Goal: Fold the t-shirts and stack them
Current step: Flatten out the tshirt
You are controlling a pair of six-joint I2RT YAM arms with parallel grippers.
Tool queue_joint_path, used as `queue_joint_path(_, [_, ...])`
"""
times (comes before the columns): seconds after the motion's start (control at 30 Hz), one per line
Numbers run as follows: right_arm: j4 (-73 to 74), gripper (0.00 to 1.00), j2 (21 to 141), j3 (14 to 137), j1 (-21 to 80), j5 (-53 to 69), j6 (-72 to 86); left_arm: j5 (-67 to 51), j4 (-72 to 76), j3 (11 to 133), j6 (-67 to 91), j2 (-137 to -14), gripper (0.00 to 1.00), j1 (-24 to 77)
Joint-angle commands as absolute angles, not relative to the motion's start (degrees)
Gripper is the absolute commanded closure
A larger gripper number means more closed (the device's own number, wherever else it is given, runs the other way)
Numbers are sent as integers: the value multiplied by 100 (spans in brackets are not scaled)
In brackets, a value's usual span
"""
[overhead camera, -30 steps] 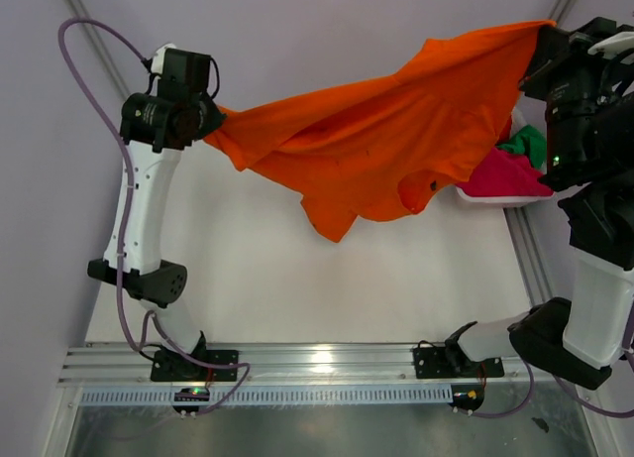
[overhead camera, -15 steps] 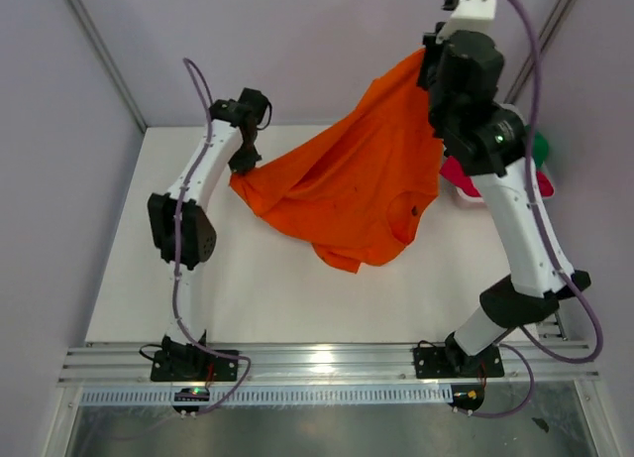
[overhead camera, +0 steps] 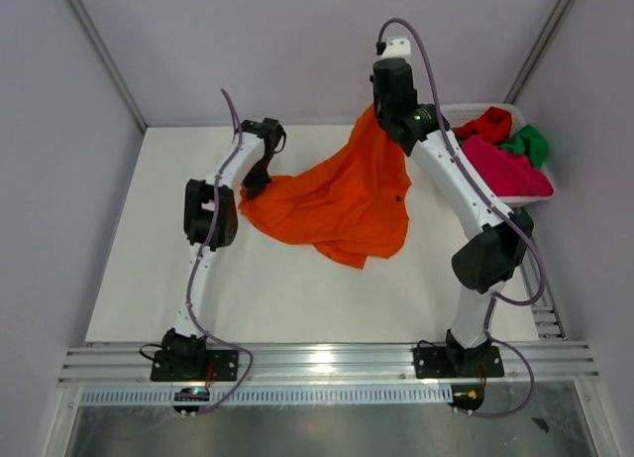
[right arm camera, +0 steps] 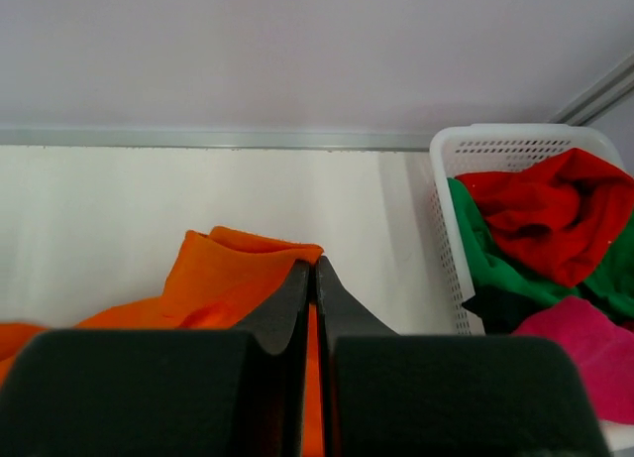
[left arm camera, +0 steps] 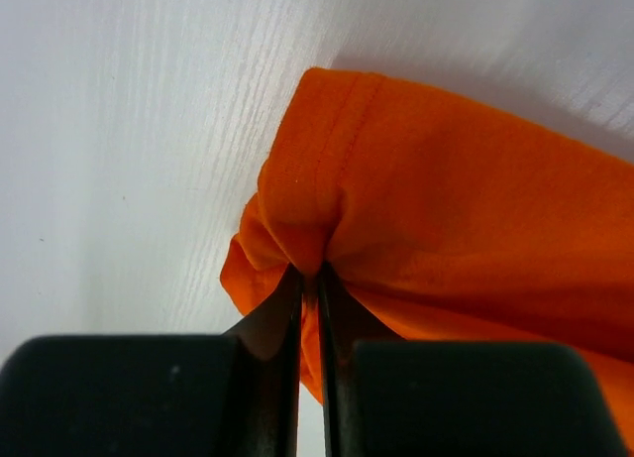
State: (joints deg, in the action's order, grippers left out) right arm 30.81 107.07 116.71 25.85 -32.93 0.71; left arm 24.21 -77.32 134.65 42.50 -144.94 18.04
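Observation:
A bright orange t-shirt (overhead camera: 342, 199) lies partly spread on the white table, its right end lifted. My left gripper (overhead camera: 256, 184) is shut on its left hem corner, low over the table; the wrist view shows the orange t-shirt (left arm camera: 426, 209) bunched between the tips of the left gripper (left arm camera: 309, 274). My right gripper (overhead camera: 381, 115) is shut on the raised far edge; the orange t-shirt (right arm camera: 218, 279) is pinched between the tips of the right gripper (right arm camera: 313, 269). Red (overhead camera: 487, 126), green (overhead camera: 530, 142) and magenta-pink (overhead camera: 500, 165) t-shirts lie crumpled in the basket.
A white lattice basket (overhead camera: 466, 112) stands at the table's far right corner, also seen as the basket (right arm camera: 446, 229) in the right wrist view. Aluminium rails (overhead camera: 327, 363) run along the table's near edge. Pale walls close in the back and sides.
Both arms have come down and inward with the orange t-shirt, which went from stretched high across the view to draped on the table. The right arm swung left, uncovering the basket.

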Motion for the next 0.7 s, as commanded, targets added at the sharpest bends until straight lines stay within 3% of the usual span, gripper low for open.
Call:
queue_joint_path(0.0, [2329, 97, 10783, 11602, 2593, -3182, 281, 2181, -7533, 13500, 4052, -14449, 100, 1767])
queue_joint_path(0.1, [2390, 97, 10977, 11584, 2593, -3155, 395, 1786, -7287, 13264, 3833, -14160, 93, 1767])
queue_joint_path(0.13, [2425, 97, 11012, 11575, 2593, -3129, 422, 1514, -7182, 13193, 3693, -13942, 66, 1767])
queue_joint_path(0.33, [2382, 97, 11030, 11294, 2593, -3103, 518, 870, -7338, 12920, 3235, -13158, 44, 1802])
queue_joint_path(0.67, [2400, 97, 11092, 11101, 2593, -3050, 677, 756, -7472, 11902, 3225, -11928, 43, 2399])
